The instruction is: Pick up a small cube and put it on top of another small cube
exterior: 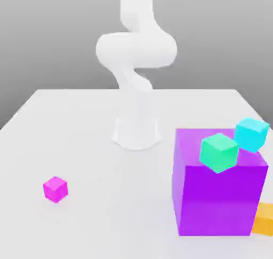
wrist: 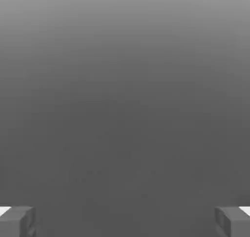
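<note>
Spread wide and grasping nothing, the gripper (wrist: pixel 125 221) has only grey surface between its fingertips (wrist: pixel 17 221). On the white table (exterior: pixel 96 146), the small magenta cube (exterior: pixel 55 189) sits at the exterior view's left, well apart from the big purple block (exterior: pixel 218 199). Teal-green cube (exterior: pixel 218 152) and small cyan cube (exterior: pixel 251 134) appear over the block's top; an orange cube (exterior: pixel 264 219) lies beside it
</note>
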Robot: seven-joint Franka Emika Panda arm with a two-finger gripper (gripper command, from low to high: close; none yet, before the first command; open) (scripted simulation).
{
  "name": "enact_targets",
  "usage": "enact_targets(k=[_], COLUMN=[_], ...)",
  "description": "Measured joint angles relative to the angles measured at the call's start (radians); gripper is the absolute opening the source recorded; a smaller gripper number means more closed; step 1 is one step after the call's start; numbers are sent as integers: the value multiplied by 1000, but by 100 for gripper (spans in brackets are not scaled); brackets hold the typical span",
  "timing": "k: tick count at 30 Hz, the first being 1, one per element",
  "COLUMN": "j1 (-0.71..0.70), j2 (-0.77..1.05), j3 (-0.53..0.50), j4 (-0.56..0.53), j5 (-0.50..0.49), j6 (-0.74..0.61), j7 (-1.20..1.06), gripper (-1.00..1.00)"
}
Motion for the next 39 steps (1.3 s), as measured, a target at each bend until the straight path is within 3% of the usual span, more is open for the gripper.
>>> enact_targets(k=[13,17,20,27,28,35,39], j1=[-204,-251,-295,-461,-480,-483,-433], j2=[483,630,742,998,1021,1020,897], j3=[-183,-247,-273,-71,-51,-48,-123], j4=[-293,-381,-443,-414,-410,-410,-437], j5=[-73,-33,53,265,272,268,168], j6=[321,419,492,687,706,705,609], j7=[4,-38,-110,-271,-276,-273,-197], gripper=[0,0,0,0,-100,-100,-100])
